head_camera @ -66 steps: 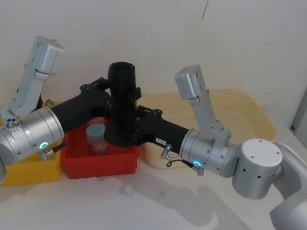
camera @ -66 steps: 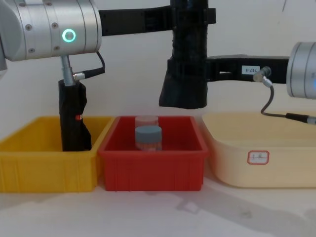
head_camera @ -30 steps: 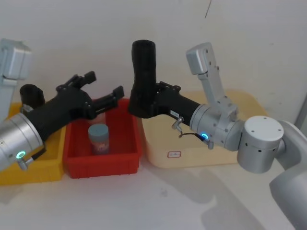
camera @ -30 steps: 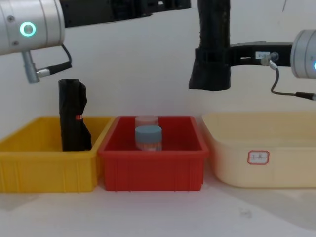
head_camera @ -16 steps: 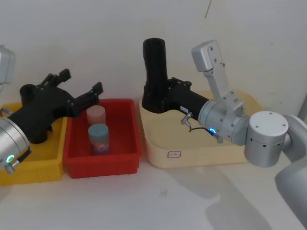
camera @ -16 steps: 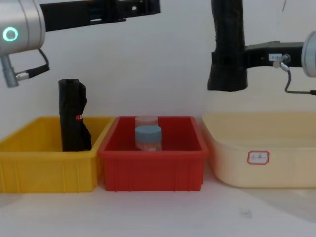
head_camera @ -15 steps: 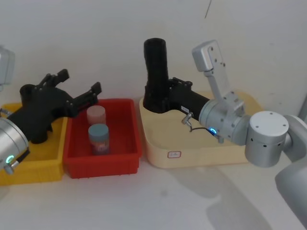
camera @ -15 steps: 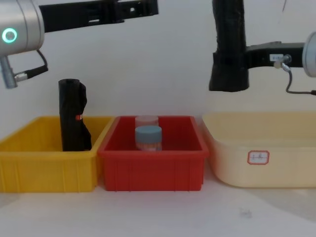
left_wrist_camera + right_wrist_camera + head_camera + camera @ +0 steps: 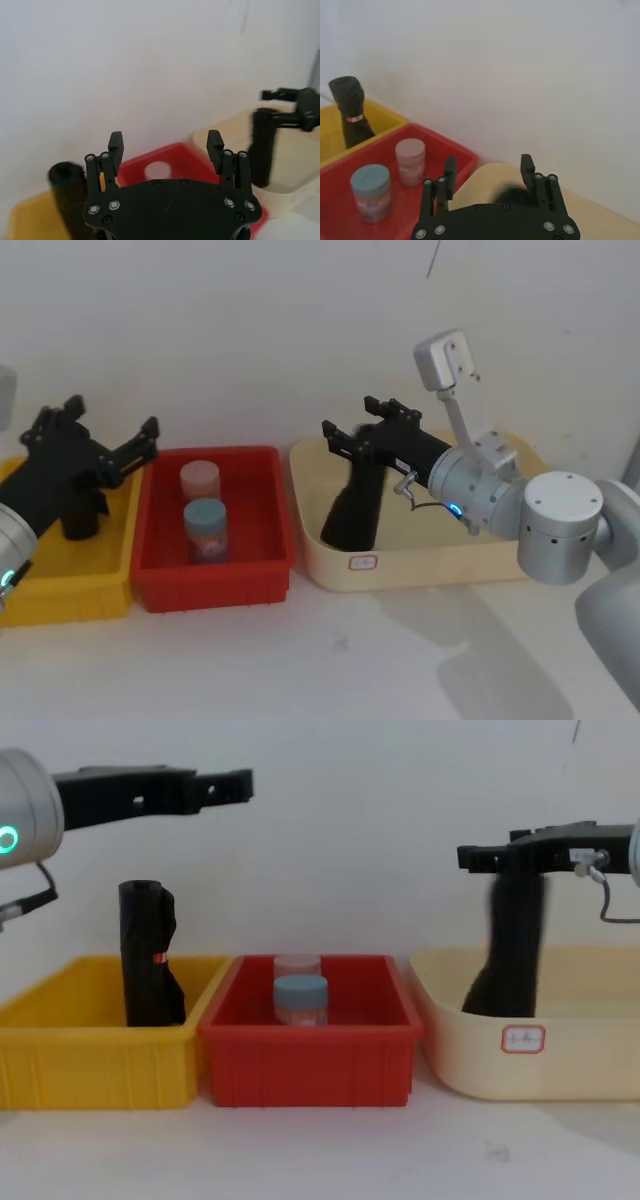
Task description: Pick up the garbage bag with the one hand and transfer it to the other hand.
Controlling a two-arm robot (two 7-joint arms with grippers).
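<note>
garbage bag [image 9: 355,505]: stands in the cream bin [image 9: 560,1065], against its left end, leaning a little. The wide flared end is down, behind the bin's front wall. The narrow end rises above the rim. Also seen in the chest view [image 9: 510,955] and far off in the left wrist view [image 9: 263,150].
right gripper [image 9: 348,416]: hangs over the cream bin, directly above the bag's upper end, with its fingers spread apart. Contact with the bag cannot be determined. Carries a small white label in the chest view [image 9: 475,855]. Its own camera [image 9: 488,167] shows both fingers parted, with the dark bag below them.
left gripper [image 9: 112,413]: held high over the yellow bin [image 9: 90,1070], well apart from the bag, with its fingers spread and holding nothing. Confirmed in the left wrist view [image 9: 165,142] and the chest view [image 9: 235,785].
slimmer black roll [image 9: 150,970]: upright in the yellow bin, with a small red mark on its side.
red bin [image 9: 310,1065]: sits between the yellow and cream bins and holds a blue-lidded jar [image 9: 300,1000], with a pink-lidded jar [image 9: 199,480] just behind it.
</note>
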